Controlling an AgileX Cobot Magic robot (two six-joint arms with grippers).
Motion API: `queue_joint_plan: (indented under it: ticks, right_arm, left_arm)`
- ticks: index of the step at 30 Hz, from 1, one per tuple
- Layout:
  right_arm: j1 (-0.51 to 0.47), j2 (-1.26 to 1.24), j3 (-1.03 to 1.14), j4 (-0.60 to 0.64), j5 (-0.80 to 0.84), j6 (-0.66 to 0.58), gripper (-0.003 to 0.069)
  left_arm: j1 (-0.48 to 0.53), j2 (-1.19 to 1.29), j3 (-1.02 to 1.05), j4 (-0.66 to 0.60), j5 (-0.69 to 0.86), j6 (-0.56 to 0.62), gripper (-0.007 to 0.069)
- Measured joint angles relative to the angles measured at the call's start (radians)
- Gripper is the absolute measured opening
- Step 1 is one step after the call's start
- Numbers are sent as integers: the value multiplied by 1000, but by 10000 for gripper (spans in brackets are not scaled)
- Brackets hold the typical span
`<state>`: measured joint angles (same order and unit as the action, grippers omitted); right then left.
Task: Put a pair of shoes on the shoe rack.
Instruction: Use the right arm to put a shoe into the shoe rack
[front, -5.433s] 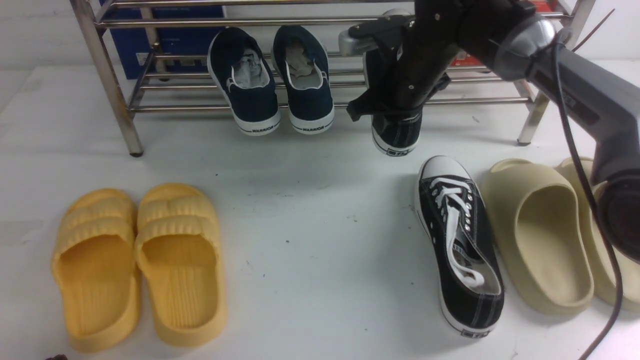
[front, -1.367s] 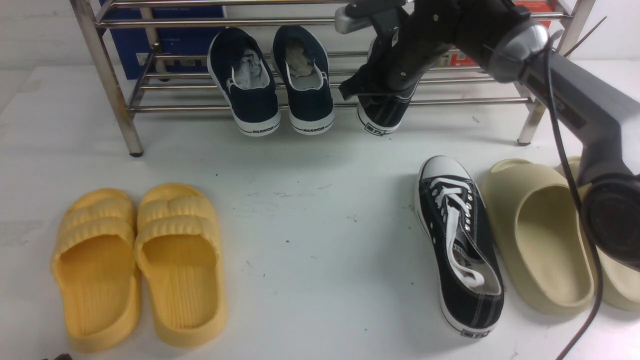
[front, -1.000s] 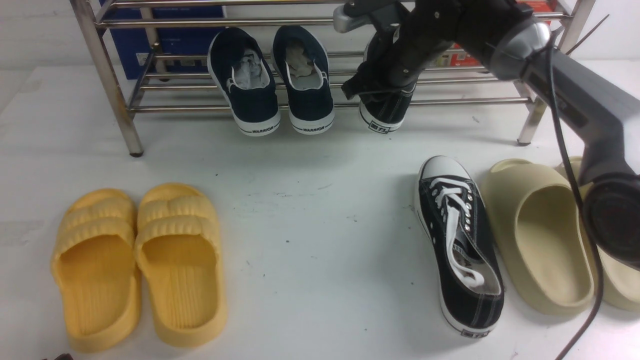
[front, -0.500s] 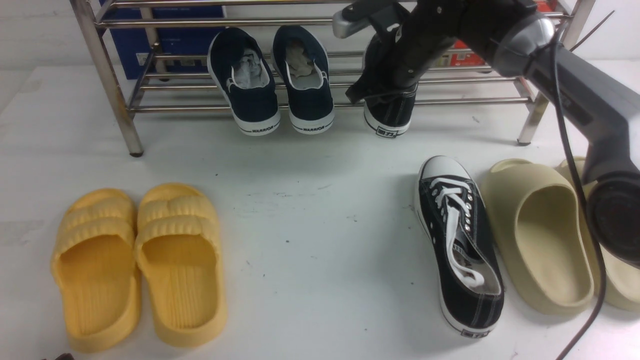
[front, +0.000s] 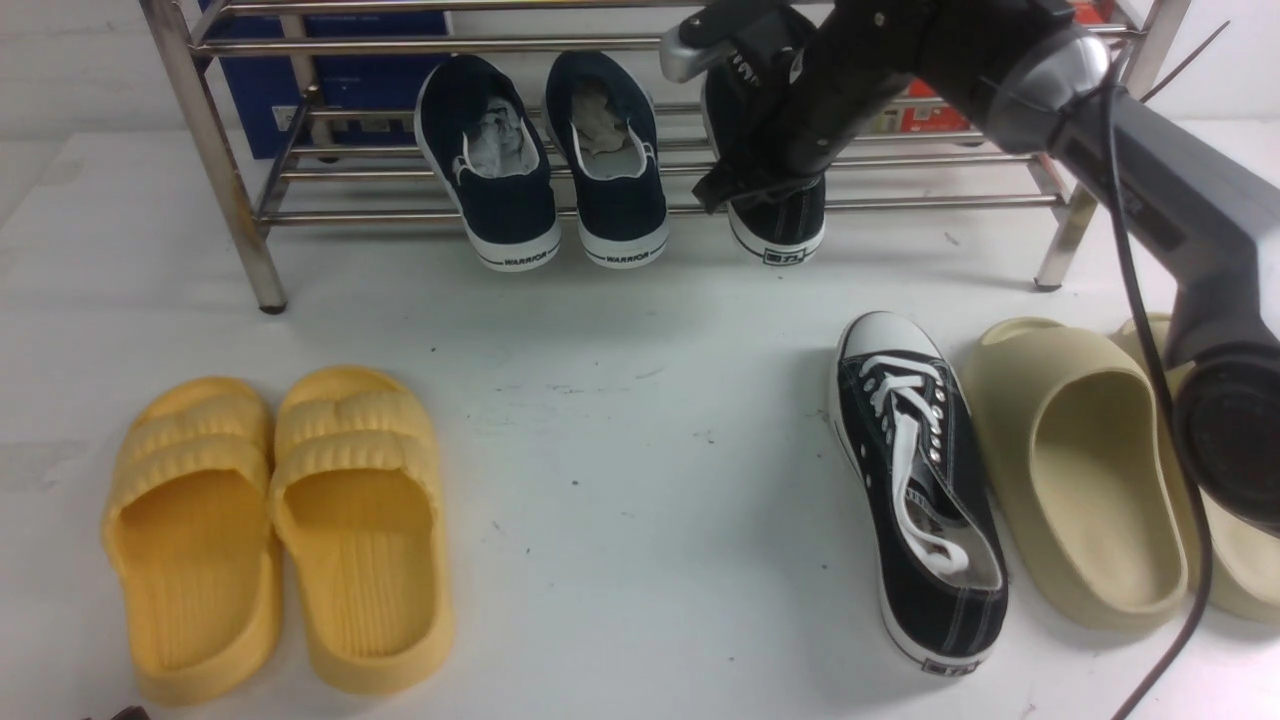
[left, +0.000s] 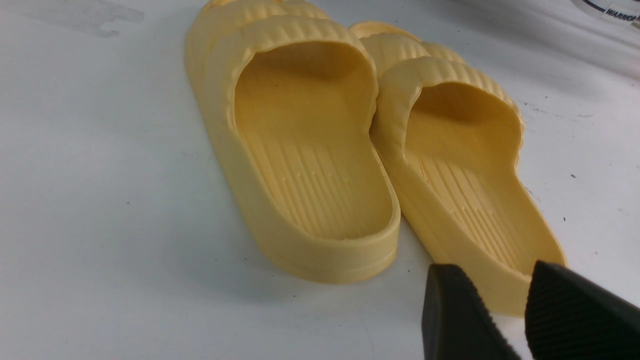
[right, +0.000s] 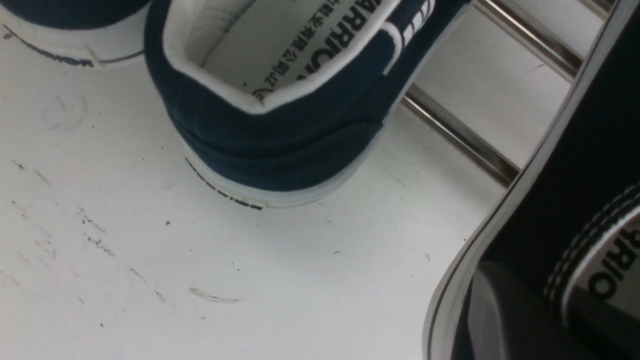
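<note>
Front view: navy slip-ons (front: 545, 160) rest on the rack (front: 220, 150), while yellow slides (front: 275, 520) and beige slides (front: 1090, 470) lie on the white surface (front: 640, 450). Just beside the slip-ons, the right claw (front: 765, 185) is clamped on the heel of a black sneaker (front: 785, 225) on the rack, hiding most of it. The other sneaker (front: 920, 480), white-laced and white-toed, lies beside the beige slides. By the yellow slides, the left claw (left: 502, 300) stands apart.

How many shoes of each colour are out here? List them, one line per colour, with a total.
Yellow slides: 2
Navy slip-ons: 2
Black sneakers: 2
Beige slides: 2
Total: 8
</note>
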<state>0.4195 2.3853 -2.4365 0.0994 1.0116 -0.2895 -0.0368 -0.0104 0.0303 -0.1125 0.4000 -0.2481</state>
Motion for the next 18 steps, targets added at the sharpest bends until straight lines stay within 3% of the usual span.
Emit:
queue_joint_plan:
  ticks: [9, 18]
  right_arm:
    - [0, 0, 0, 0, -26, -1, 77]
    - [0, -33, 0, -7, -30, 5, 298]
  left_arm:
    - [0, 0, 0, 0, 0, 0, 236]
    - [0, 0, 0, 0, 0, 0, 237]
